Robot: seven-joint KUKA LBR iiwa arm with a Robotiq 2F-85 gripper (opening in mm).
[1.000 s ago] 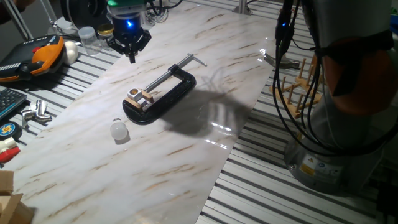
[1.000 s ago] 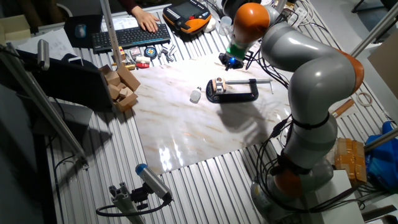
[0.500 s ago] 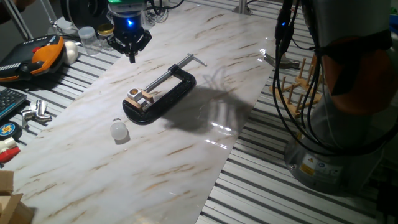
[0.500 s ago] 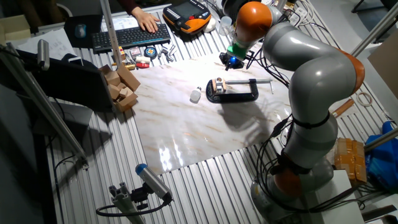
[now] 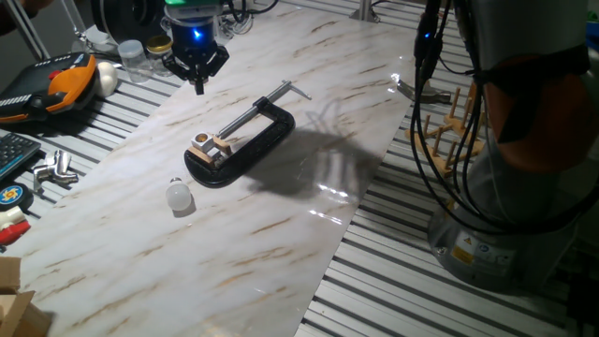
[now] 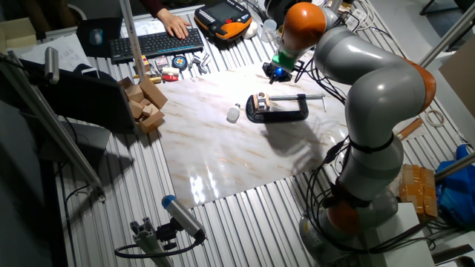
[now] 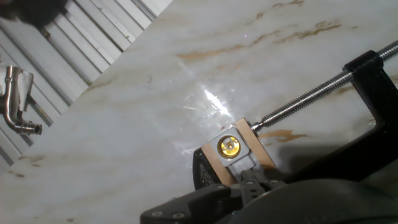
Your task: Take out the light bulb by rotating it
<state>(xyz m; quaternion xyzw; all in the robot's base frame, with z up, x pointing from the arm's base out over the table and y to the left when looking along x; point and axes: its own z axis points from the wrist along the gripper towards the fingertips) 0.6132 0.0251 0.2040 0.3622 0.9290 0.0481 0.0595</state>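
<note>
One bulb (image 5: 179, 195) lies loose on the marble board (image 5: 309, 112), on its side, just off the closed end of the clamp (image 5: 245, 138) and apart from it – it shows too from the other side of the room (image 6: 233, 113). There is one black clamp, flat on the board, its screw bar running away from a single pale grey socket block (image 5: 210, 147) pinched between two wooden pads in its mouth; the hand view looks down on that block (image 7: 234, 151) and shows a brass contact in an empty round hole. The one gripper (image 5: 197, 79) hangs above the board, well apart from the bulb and up over the clamp's jaw end, a blue light glowing on the body above it. Its fingers come down to what looks like a narrow point with nothing between them – from here I cannot tell whether they are fully closed. One orange-and-black handset (image 5: 58, 82) sits on the slatted table to the side
</note>
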